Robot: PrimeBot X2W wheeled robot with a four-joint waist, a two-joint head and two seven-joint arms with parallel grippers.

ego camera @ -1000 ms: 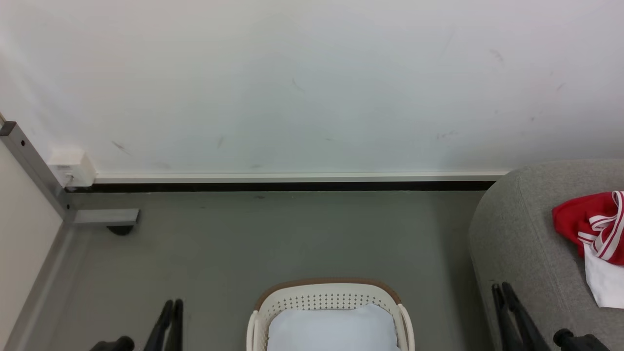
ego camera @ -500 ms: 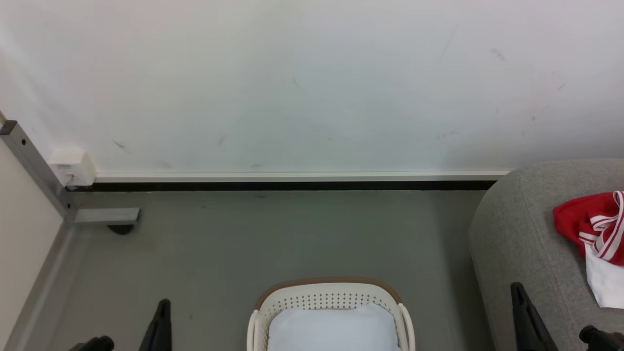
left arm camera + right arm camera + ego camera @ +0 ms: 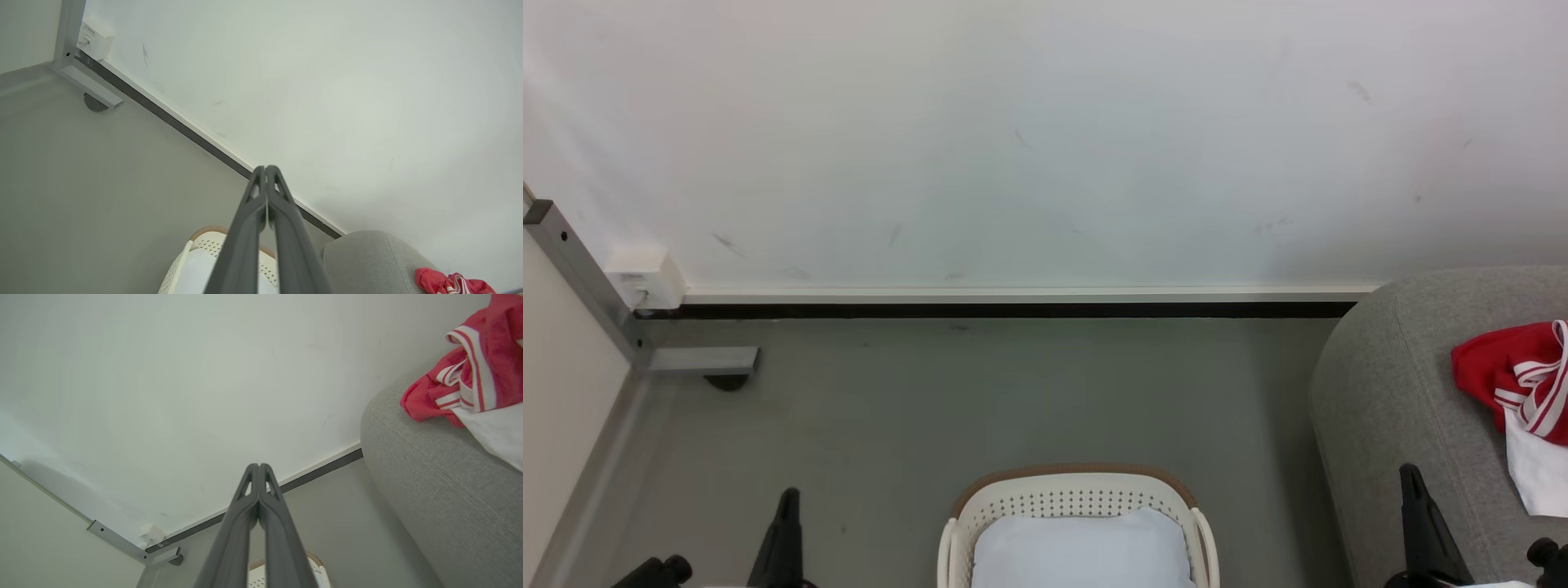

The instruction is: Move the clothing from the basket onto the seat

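While both arms hang low on either side of the basket [image 3: 1078, 494], the left jaws and the right jaws are each pressed together with nothing between them. The clothing [image 3: 1515, 380], red with white-striped trim and a white panel, lies bunched on the seat [image 3: 1396, 392], well to the right of the basket and clear of it. Inside the basket only a flat pale pad [image 3: 1078, 543] shows. Its near part is cut off by the bottom edge of the head view, so whether a garment lies there cannot be told.

By my reading the carrying step is done, or all but done, and the arms are still drifting slowly outward. The next move calls for a look at the hidden part of the basket. If red cloth is there, one pair of jaws must part, go down inside the rim, pinch the fabric and not the pad, then lift it across to the seat.
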